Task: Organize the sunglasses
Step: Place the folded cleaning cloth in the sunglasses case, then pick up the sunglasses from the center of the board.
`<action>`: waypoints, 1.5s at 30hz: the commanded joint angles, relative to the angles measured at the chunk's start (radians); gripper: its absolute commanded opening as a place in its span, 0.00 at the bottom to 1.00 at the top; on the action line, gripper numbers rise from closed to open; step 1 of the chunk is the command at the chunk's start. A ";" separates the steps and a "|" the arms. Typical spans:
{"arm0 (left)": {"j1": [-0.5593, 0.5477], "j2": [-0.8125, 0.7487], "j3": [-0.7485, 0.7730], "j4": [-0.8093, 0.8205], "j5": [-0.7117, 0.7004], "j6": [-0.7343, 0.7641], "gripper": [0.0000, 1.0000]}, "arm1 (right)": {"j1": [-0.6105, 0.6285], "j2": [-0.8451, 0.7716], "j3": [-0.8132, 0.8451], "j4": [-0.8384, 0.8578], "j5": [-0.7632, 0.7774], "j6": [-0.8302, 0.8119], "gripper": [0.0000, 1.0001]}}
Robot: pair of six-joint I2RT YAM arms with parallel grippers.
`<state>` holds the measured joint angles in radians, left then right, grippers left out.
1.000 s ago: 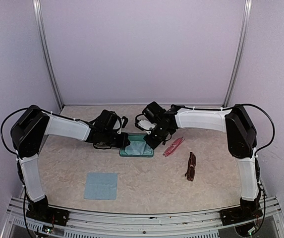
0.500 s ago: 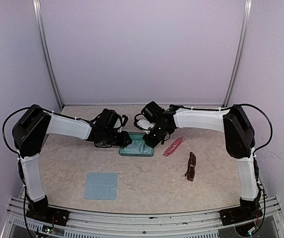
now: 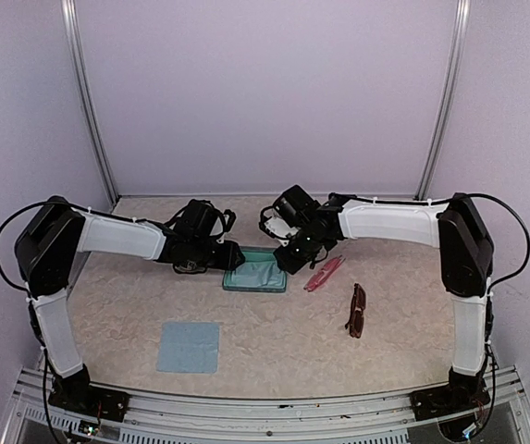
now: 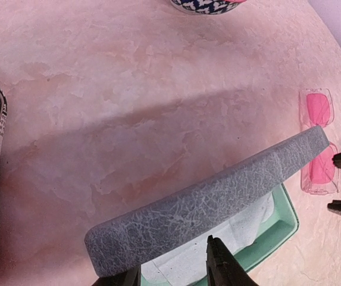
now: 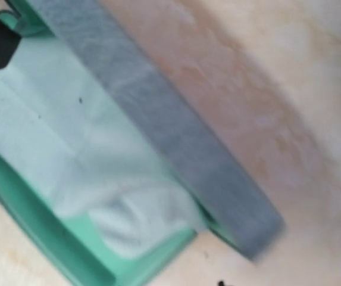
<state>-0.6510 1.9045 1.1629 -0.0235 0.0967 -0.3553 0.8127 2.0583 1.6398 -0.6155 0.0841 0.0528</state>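
Lying beside the case (image 3: 255, 275), pink sunglasses (image 3: 324, 274) slanted near-left to far-right, brown sunglasses (image 3: 356, 310) near-to-far; left jaws parted, right jaws unclear

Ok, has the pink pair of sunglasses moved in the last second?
No. The pink sunglasses lie at the same slant, just right of the teal case, with the dark pair in the same place beside them.

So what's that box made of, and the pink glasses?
Box: the lid looks like grey fake leather, matte with a crinkly grain, though it could be textured plastic. The tray is smooth mint green, probably plastic. Pink glasses: clear tinted plastic, I think, because they're shiny and you can see right through them.
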 commanded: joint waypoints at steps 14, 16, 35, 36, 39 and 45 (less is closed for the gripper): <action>-0.071 -0.112 -0.079 0.025 -0.060 -0.008 0.38 | -0.059 -0.443 -0.477 0.110 0.099 0.235 0.41; -0.082 -0.134 -0.095 0.029 -0.066 -0.009 0.40 | -0.072 -0.493 -0.547 0.109 0.090 0.277 0.41; -0.153 -0.445 -0.261 0.045 -0.062 -0.063 0.66 | -0.139 -0.600 -0.795 0.148 0.127 0.572 0.46; -0.153 -0.458 -0.267 0.038 -0.068 -0.058 0.68 | -0.139 -0.591 -0.788 0.148 0.131 0.574 0.44; -0.152 -0.499 -0.284 0.016 -0.088 -0.051 0.71 | -0.140 -0.564 -0.773 0.151 0.147 0.575 0.44; -0.150 -0.585 -0.307 -0.019 -0.089 -0.050 0.75 | -0.139 -0.504 -0.763 0.168 0.160 0.578 0.38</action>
<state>-0.7994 1.3796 0.8738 -0.0120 0.0235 -0.4145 0.6827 1.5196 0.8520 -0.4740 0.2123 0.6106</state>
